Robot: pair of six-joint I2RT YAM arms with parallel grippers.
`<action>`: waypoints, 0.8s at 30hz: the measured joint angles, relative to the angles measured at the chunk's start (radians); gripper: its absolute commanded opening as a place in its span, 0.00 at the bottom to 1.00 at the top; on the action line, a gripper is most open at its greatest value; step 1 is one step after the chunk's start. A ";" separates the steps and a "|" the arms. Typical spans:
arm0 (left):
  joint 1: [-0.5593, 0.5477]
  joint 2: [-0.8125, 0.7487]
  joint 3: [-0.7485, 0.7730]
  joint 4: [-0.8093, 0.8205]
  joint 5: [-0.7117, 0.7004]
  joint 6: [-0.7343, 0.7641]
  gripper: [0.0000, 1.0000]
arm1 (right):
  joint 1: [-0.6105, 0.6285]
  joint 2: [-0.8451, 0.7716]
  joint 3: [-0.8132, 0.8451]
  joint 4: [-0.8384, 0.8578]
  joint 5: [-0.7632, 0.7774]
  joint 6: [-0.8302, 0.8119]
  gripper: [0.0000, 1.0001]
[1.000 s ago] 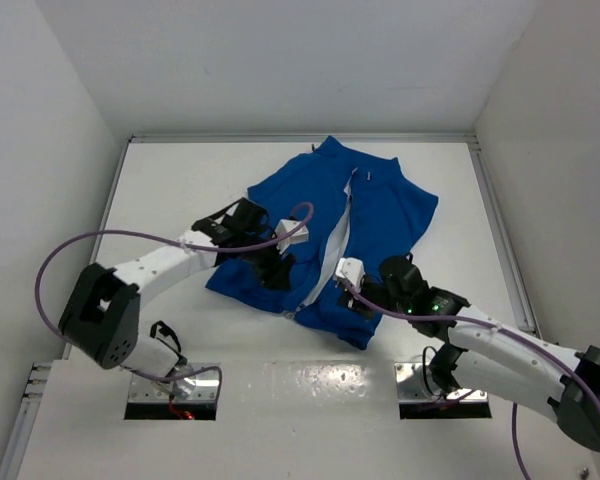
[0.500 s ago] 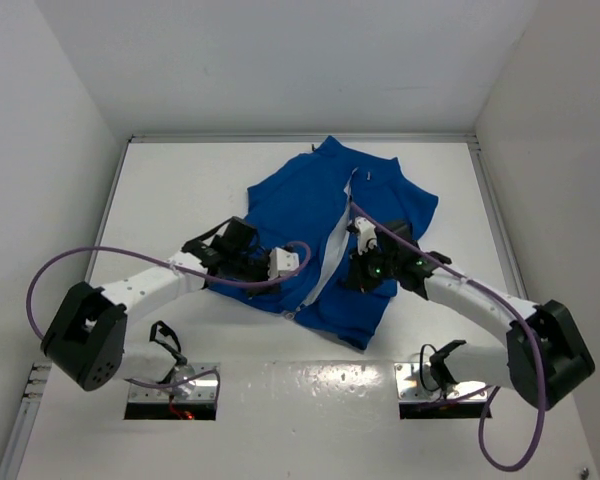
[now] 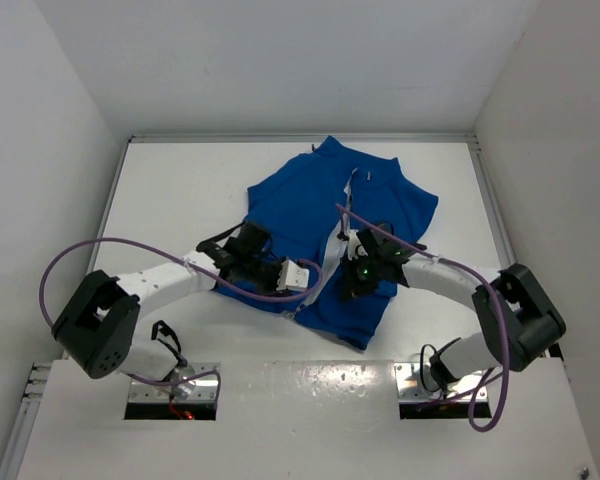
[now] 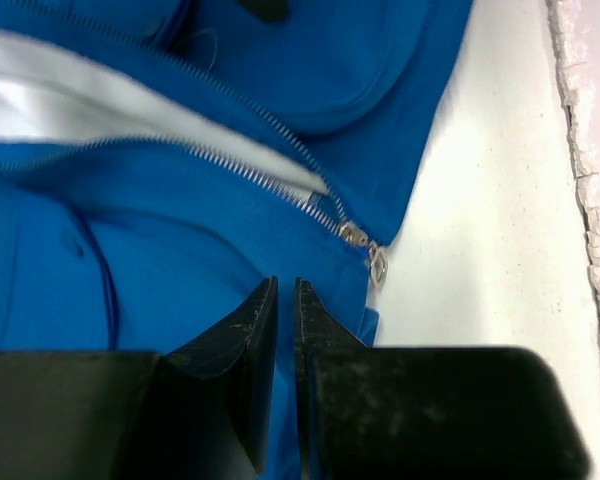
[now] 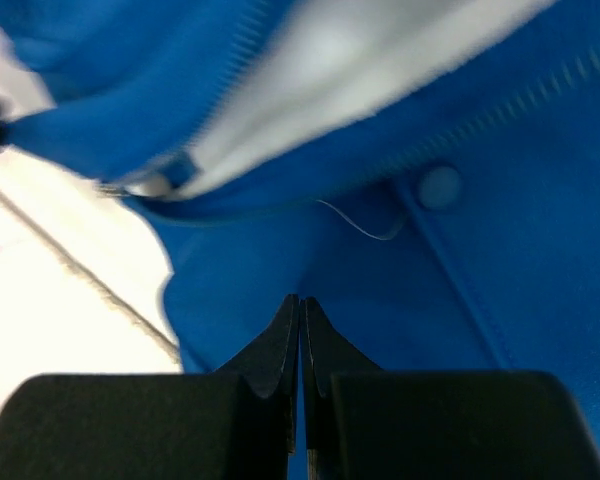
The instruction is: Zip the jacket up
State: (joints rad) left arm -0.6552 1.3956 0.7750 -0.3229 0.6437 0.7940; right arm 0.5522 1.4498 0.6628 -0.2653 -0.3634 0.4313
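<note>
The blue jacket (image 3: 390, 205) lies flat on the table, front up, collar at the far end. Its zipper is open along most of its length and white lining (image 3: 337, 240) shows. The zipper slider (image 4: 355, 235) sits near the bottom hem, its pull (image 4: 378, 266) hanging over the table. My left gripper (image 3: 302, 285) is over the left panel (image 4: 130, 250) just behind the slider, its jaws nearly closed and empty. My right gripper (image 3: 350, 285) is shut and empty over the right panel (image 5: 460, 270), below a snap button (image 5: 440, 186).
White table (image 3: 170, 190) with white walls on three sides. The table's cracked near edge (image 4: 585, 180) lies close beyond the jacket hem. Purple cables (image 3: 100, 245) loop from both arms. Two cut-outs with wiring (image 3: 170, 390) sit at the near edge.
My right arm lowered over the jacket's right panel, already closed. My left gripper moved down the left panel toward the hem and the slider.
</note>
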 measured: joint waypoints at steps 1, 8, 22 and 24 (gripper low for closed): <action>-0.008 0.002 0.000 0.003 -0.002 0.014 0.19 | 0.000 0.016 0.003 -0.014 0.008 0.007 0.00; -0.059 0.048 -0.024 0.022 -0.028 0.111 0.19 | -0.032 0.109 0.061 -0.084 0.050 0.053 0.00; -0.150 0.211 0.055 -0.050 -0.170 0.176 0.16 | -0.098 0.161 0.114 -0.155 0.107 0.107 0.00; -0.156 0.219 0.066 -0.064 -0.182 0.177 0.16 | -0.099 0.161 0.114 -0.167 0.122 0.107 0.00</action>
State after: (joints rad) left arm -0.8108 1.6150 0.8413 -0.3874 0.4618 0.9707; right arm 0.4530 1.6112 0.7769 -0.4324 -0.2417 0.5381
